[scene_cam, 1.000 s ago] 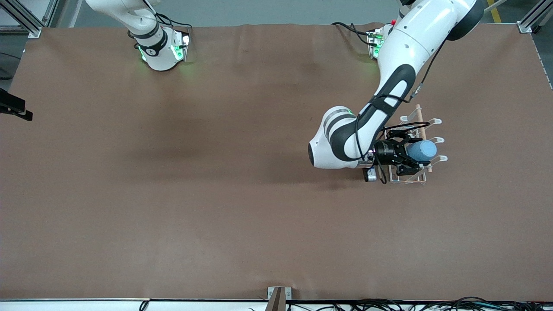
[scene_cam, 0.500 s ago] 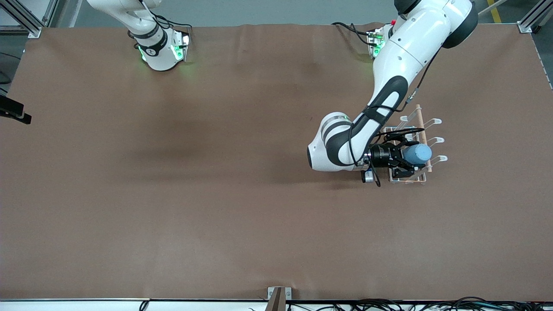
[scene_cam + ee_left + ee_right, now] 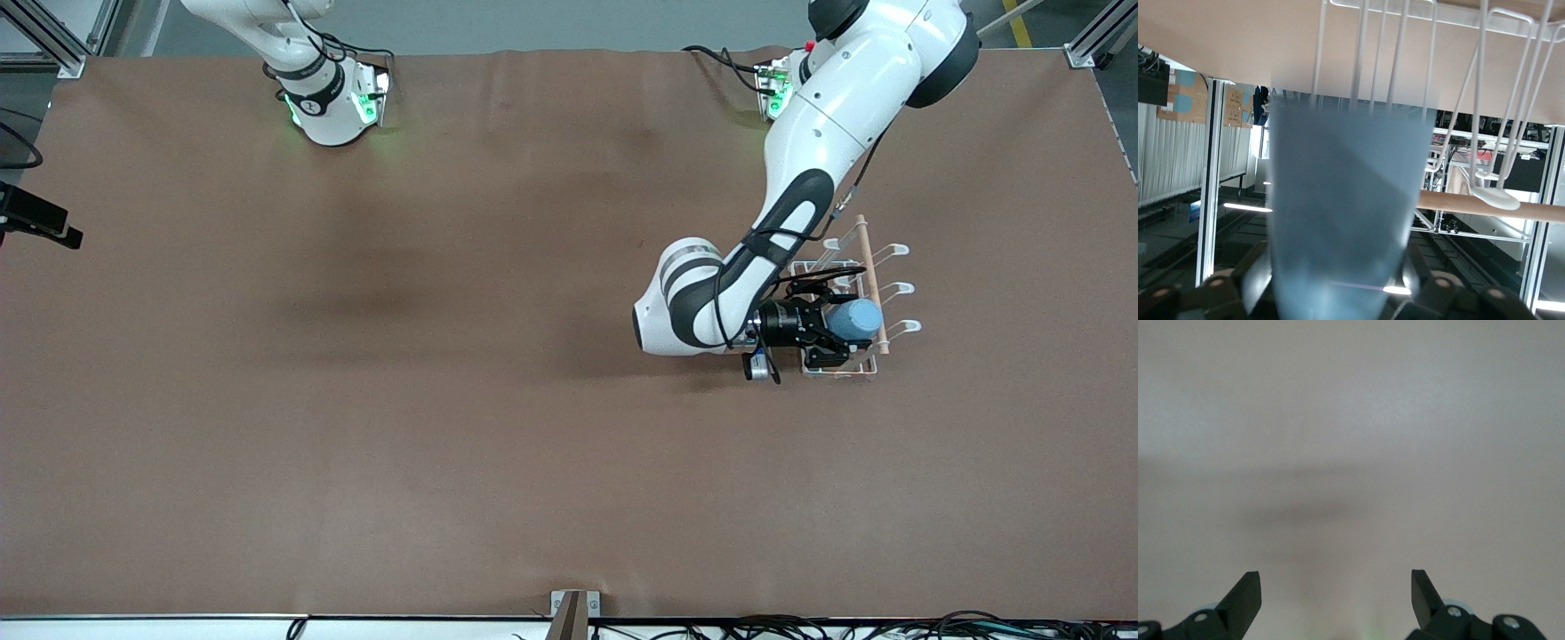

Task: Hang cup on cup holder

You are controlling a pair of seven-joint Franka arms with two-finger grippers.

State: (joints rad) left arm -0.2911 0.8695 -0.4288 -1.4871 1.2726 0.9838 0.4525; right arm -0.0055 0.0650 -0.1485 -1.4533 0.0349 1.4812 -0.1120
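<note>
**Blue cup at the rack**

Light-blue and matte, the cup point(image 3: 856, 320) sits between the opening fingers of the left gripper point(image 3: 831, 331), lying sideways over the cup holder point(image 3: 876, 283), a white wire rack with a wooden rod. Since a second ago it has come down slightly. The right gripper point(image 3: 1336, 590) waits, jaws apart.

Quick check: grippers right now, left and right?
Left gripper: opening around the cup, over the cup holder.
Right gripper: open, holding nothing; that arm waits.
</note>
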